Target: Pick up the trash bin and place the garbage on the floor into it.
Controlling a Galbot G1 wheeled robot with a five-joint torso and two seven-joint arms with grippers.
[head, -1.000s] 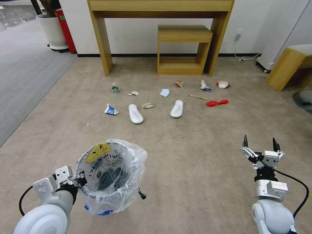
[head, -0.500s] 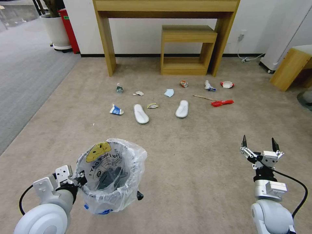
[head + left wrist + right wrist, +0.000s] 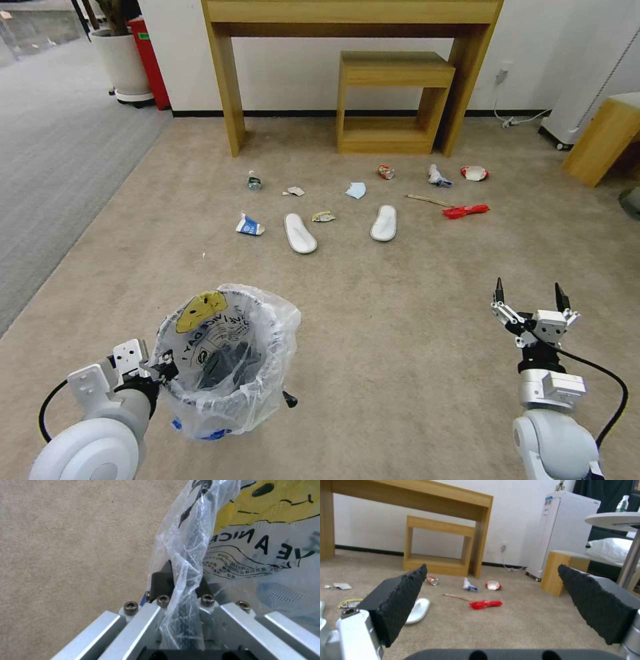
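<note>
The left gripper [image 3: 157, 370] pinches the rim of the trash bin [image 3: 223, 363], its fingers pressed on the plastic liner [image 3: 186, 562]; the bin hangs just beside it, above the carpet [image 3: 400, 320]; the right gripper [image 3: 530, 297] hovers with fingers spread wide; the garbage [image 3: 300, 233] lies scattered well ahead of both.

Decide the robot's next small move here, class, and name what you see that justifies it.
Probably drive closer to the garbage. The left hand is shut on the trash bin rim, the right hand hangs open and empty, and the litter lies well ahead on the carpet, seemingly out of reach.
</note>
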